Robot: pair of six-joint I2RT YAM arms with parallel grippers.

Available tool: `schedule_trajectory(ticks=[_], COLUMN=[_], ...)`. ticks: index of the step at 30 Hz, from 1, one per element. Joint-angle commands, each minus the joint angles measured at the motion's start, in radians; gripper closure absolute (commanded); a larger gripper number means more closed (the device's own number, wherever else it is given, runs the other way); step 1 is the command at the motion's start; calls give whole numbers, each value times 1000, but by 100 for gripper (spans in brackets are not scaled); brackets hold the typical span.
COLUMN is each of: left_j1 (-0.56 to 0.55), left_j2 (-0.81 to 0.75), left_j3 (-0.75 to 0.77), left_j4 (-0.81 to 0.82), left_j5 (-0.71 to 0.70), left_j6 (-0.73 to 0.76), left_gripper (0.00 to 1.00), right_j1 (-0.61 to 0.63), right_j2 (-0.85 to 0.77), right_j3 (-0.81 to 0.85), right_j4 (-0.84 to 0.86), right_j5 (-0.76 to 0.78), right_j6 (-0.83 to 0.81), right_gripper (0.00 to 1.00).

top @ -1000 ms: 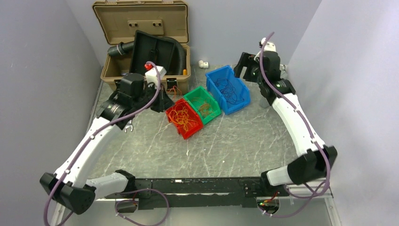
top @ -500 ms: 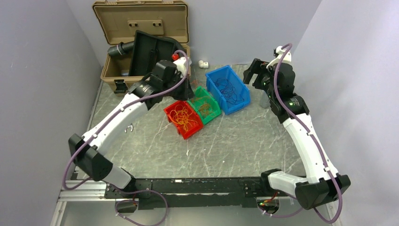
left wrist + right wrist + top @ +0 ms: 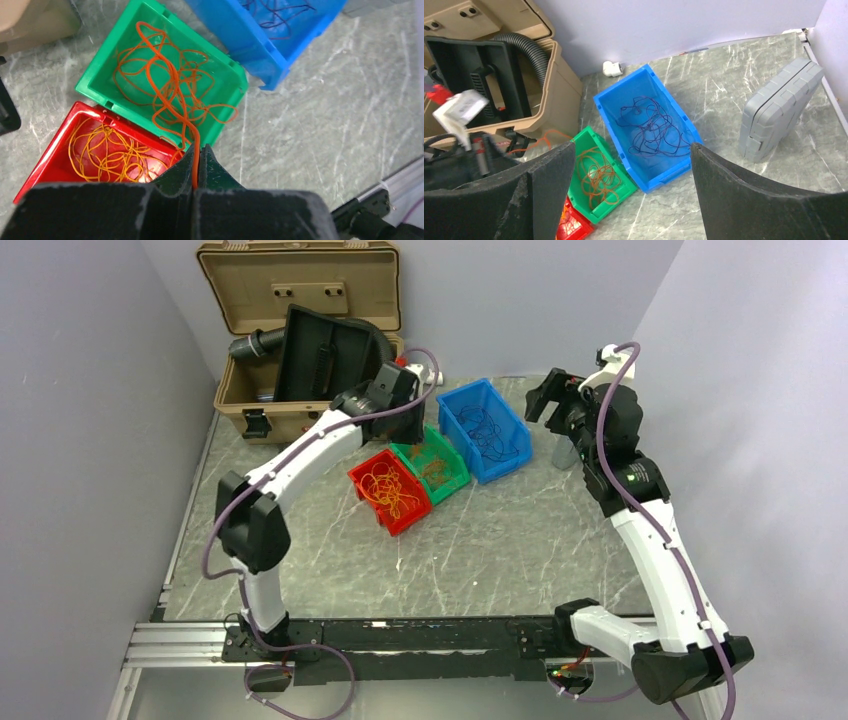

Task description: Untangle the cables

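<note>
as the overhead camera has it, the left gripper (image 3: 408, 428) hangs over the green bin (image 3: 458, 475), which sits between the red bin (image 3: 412, 522) and the blue bin (image 3: 505, 465) on the table (image 3: 480, 540). the right gripper (image 3: 548, 400) is up in the air just beside the blue bin's far right end, touching nothing.

from the left wrist, the claw is clenched on one orange cable (image 3: 195, 167). the strand is pinched between the closed fingertips and runs from there into the orange tangle (image 3: 165, 85) lying loose in the green bin. finer orange loops (image 3: 110, 155) fill the red bin, which touches the green one.

from the right wrist, the fingers (image 3: 549, 170) are spread wide and released, with nothing between them. below them, dark wires (image 3: 651, 127), purple and black, lie in the blue bin. a grey case (image 3: 779, 110) lies well apart to its right, and a tan case (image 3: 566, 85) with a black corrugated hose (image 3: 529, 50) stands at the left.
</note>
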Motion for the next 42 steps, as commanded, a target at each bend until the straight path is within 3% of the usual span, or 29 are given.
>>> schedule_trajectory(ticks=[1,4,11,16,17,19,21,26,29,30,37,42], left_j1=[10,14,15,7,0,-19,-36,-52,-54,-54,-55,-55], left_j2=[109,192,273,309,302,280,244,60,-93,-150,-522,-735], left_j3=[109,158,85,56,52,50,45,-60,-209,-260,-647,-931], left_j4=[-27,-15,168,205,205,192,174,197,253,274,436,560], left_j5=[-54,-54,-94,-72,-73,-108,-151,-169,-161,-161,-207,-284], left_j6=[-27,-52,-93,-81,-68,-23,6,52,77,86,193,234], left_gripper=[100,100,100,99,94,75,62,31,4,1,1,1], right_j1=[-2,-2,-2,-2,-2,-2,-2,-2,-2,-2,-1,0], right_j2=[-31,-42,-76,-92,-95,-97,-92,-106,-163,-193,-494,-593], right_j3=[-24,-27,-65,-111,-119,-130,-143,-210,-305,-346,-802,-953], right_j4=[25,20,33,44,45,46,42,31,85,114,545,571], right_j5=[26,28,27,10,10,11,12,-27,-74,-91,-204,-136], right_j6=[12,13,33,62,65,69,70,68,68,65,-45,-29], right_gripper=[13,13,13,14,14,14,13,9,2,1,0,0])
